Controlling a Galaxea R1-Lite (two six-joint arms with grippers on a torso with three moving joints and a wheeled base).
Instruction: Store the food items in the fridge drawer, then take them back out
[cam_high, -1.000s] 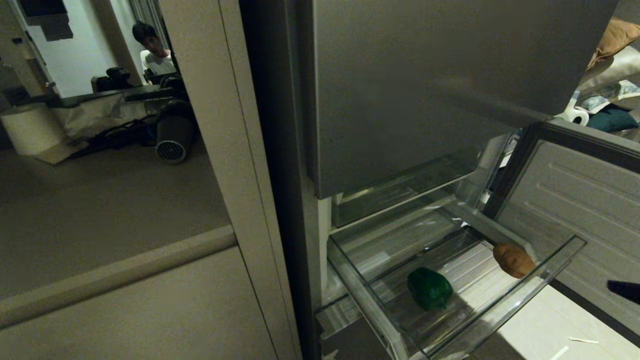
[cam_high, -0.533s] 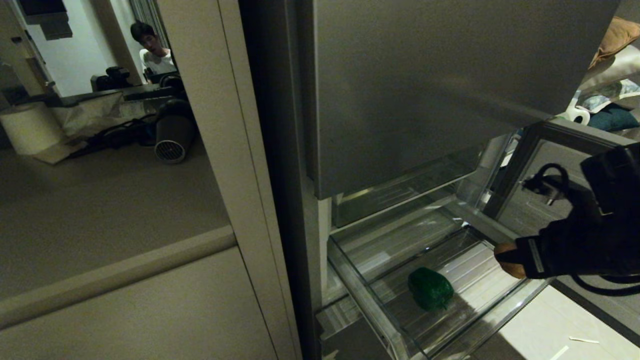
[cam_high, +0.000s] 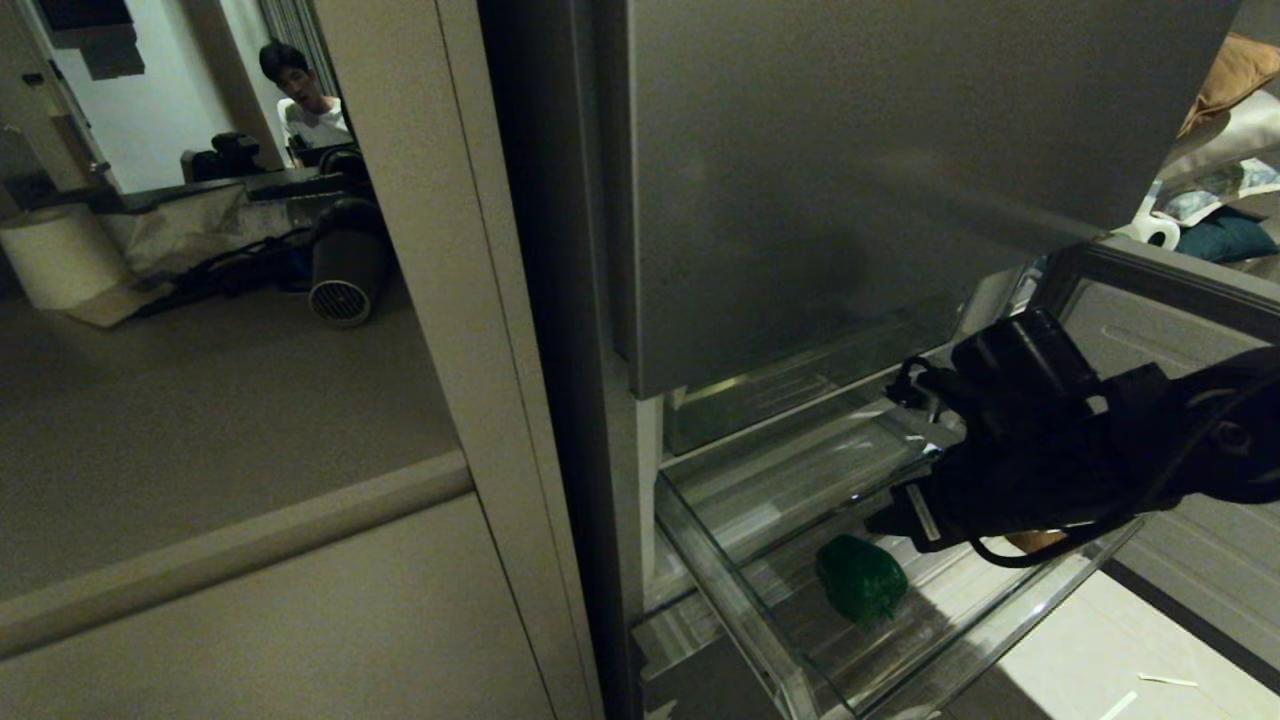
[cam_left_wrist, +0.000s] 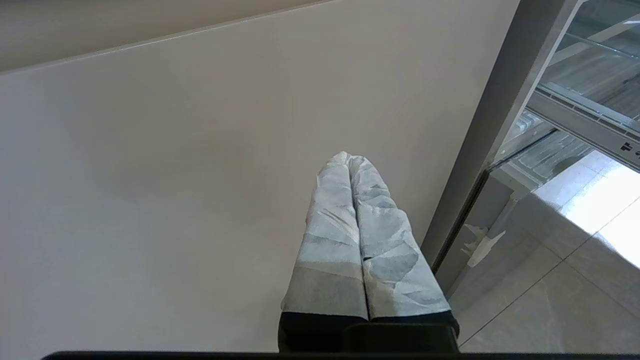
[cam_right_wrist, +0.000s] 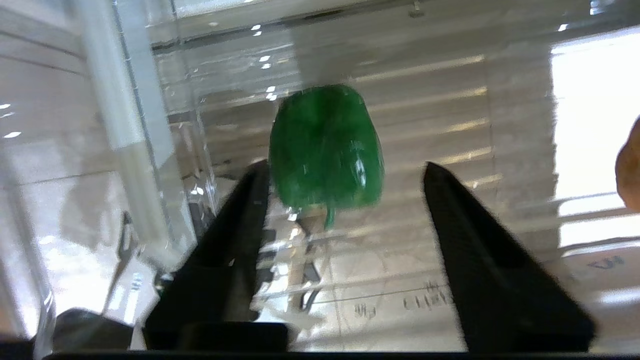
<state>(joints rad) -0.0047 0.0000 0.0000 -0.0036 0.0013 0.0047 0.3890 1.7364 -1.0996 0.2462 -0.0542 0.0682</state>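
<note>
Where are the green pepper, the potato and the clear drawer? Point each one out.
green pepper (cam_right_wrist: 325, 145), right wrist view: middle of its body.
potato (cam_high: 1035, 541), head view: the tan sliver showing under the right arm.
clear drawer (cam_high: 1010, 625), head view: its front lip.

Clear glossy plastic fridge drawer (cam_high: 740, 610), matt grey steel door panel (cam_high: 850, 170)

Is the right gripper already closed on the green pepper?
No: in the right wrist view the right gripper has its fingers spread open, with the green pepper lying beyond their tips, ungripped.
</note>
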